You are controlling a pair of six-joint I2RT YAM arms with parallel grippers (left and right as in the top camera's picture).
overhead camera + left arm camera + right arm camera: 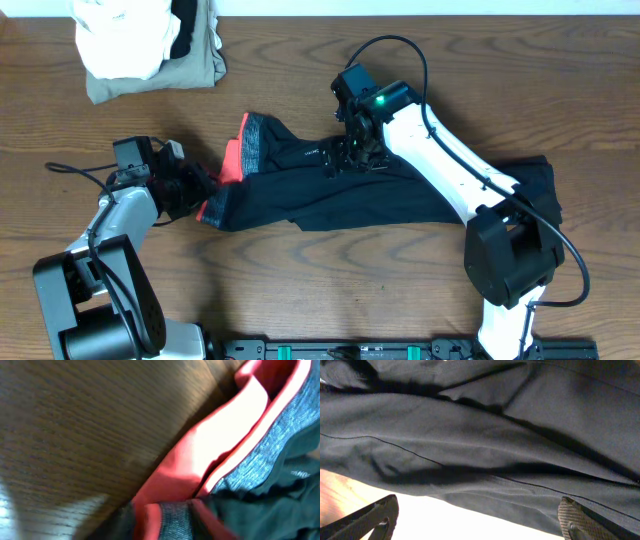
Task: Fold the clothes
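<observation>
One soft creased black garment (300, 195), right claw (352, 158) gaping empty, left claw (200, 188), spread unclear.

This looks like a robotics lab or test station, not a home. A wood-grain table (300, 300) carries two robot arms: the left arm (115, 215) in white and grey, the right arm (450, 170) white with black joints and a lit green lamp (380, 98). Their bases sit at the near edge beside a black rail (350, 350). Loose black cables (400, 42) loop over the table. The only household things are laundry: a black garment (330, 195) spread out, and a white cloth (120, 35) in a grey fabric bin in the far corner.
</observation>
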